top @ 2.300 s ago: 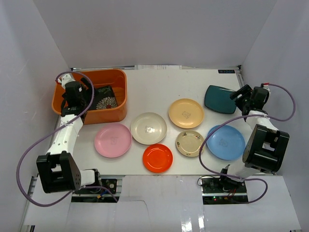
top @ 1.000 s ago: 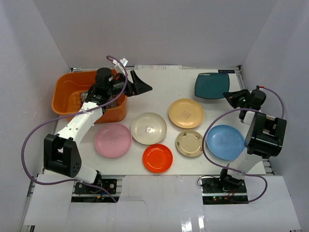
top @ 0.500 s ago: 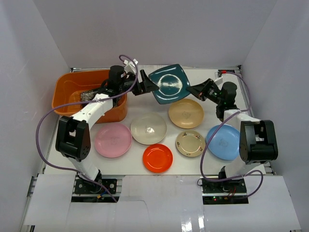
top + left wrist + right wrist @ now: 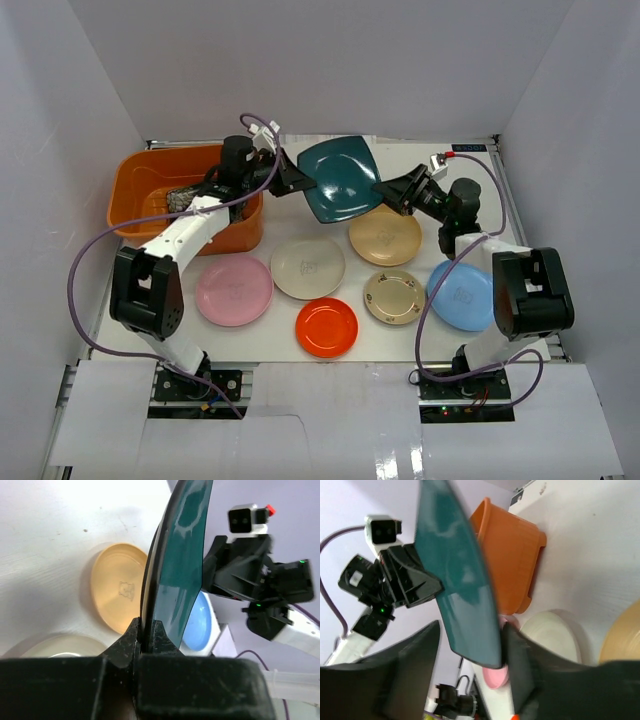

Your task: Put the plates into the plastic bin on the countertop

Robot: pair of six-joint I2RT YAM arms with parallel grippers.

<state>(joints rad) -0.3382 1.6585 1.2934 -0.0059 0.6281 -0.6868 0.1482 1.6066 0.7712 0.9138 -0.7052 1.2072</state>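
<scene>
The dark teal plate [image 4: 340,178] hangs tilted in the air over the countertop [image 4: 440,165] at the back middle. My left gripper [image 4: 298,180] is shut on its left edge; in the left wrist view both fingers [image 4: 159,635] pinch the rim of the teal plate [image 4: 182,565]. My right gripper [image 4: 385,192] stands open around the plate's right edge [image 4: 460,575], with a gap on one side. The orange plastic bin [image 4: 135,195] sits at the back left, holding a dark patterned plate [image 4: 178,198] half hidden by my left arm.
Six plates lie on the countertop: pink [image 4: 233,289], cream [image 4: 308,266], orange-red [image 4: 326,327], tan [image 4: 385,235], beige patterned [image 4: 392,297], light blue [image 4: 465,295]. White walls close in the back and sides. My left arm's cable loops over the bin.
The left gripper has shut on the teal plate's left edge and the right gripper has opened on its right edge. The plate has shifted slightly left.
</scene>
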